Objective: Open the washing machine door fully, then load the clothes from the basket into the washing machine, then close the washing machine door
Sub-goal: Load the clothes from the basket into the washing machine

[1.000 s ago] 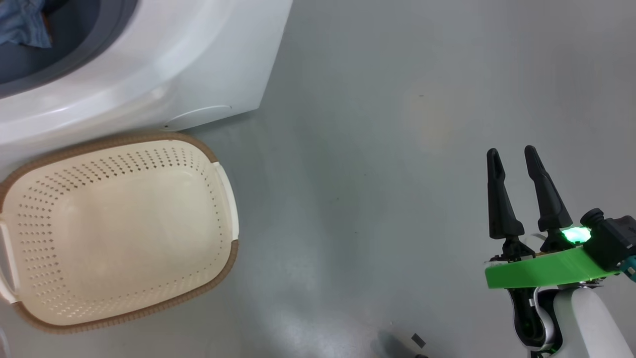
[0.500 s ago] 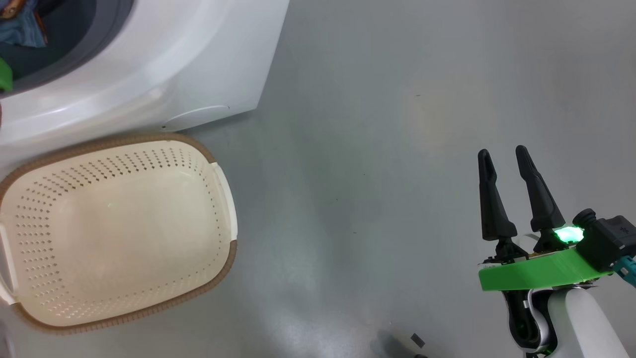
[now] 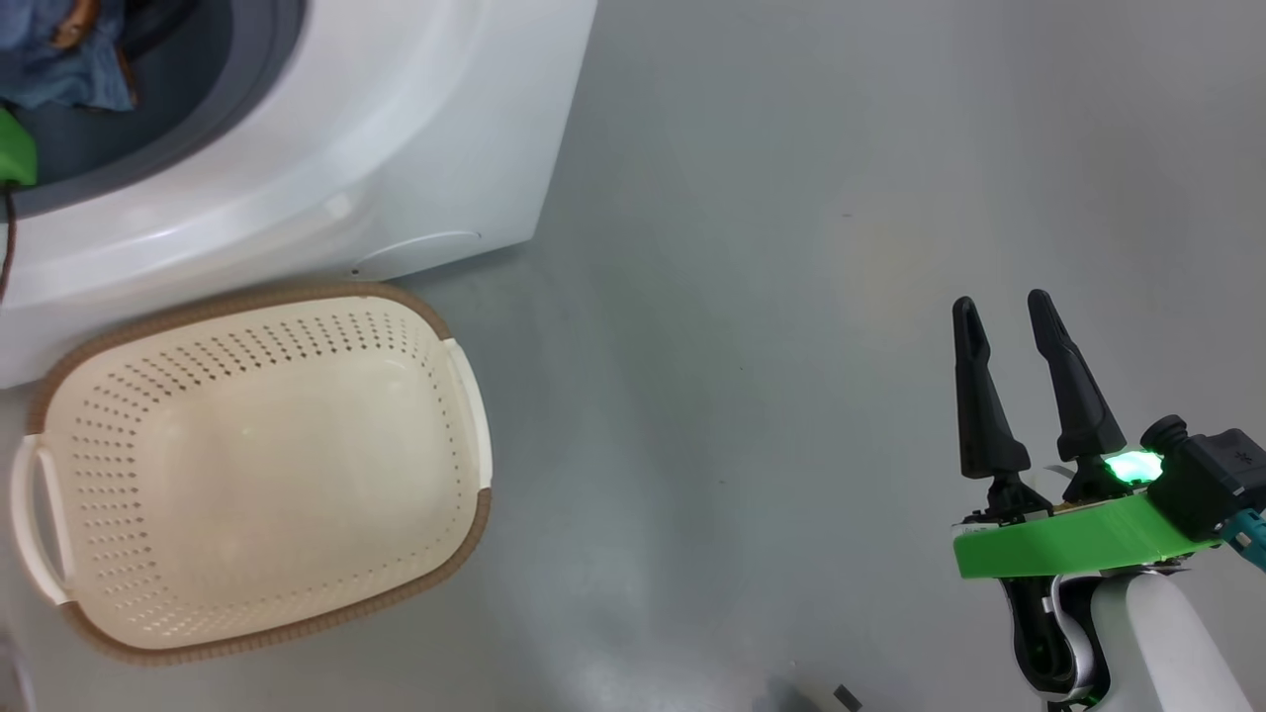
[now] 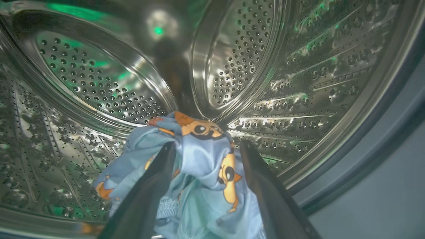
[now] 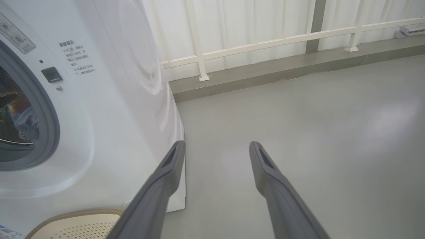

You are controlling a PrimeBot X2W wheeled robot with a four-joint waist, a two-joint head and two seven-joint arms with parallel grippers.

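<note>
The left hand (image 4: 207,147) was inside the washing machine (image 3: 396,119). It reached into the shiny steel drum (image 4: 99,83) with all its little holes. Its two dark fingers (image 4: 149,192) stood wide apart and were not pinching anything.

The clothes (image 4: 199,186) were light blue with orange-brown bears on them. They sat in a soft bunch right between those two fingers, low in the drum. The top of the bunch poked up a bit past both fingertips. In the left wrist view, the cloth touched the inside of the finger on the left. I could not tell if it touched the other finger.

In the head view, a bit of the blue clothes showed in the round opening at the top left corner, inside the grey rubber ring (image 3: 227,109).

The basket (image 3: 257,633) sat on the grey floor (image 3: 742,396), just in front of the washing machine. Its brown rim was close to the white front. Its cream bottom showed bare.

The right hand (image 3: 1001,305) was well apart from the basket and the clothes, over the floor on the right side. Its fingers stood wide too, and it held nothing. In the right wrist view, they pointed at the floor beside the corner of the washing machine.
</note>
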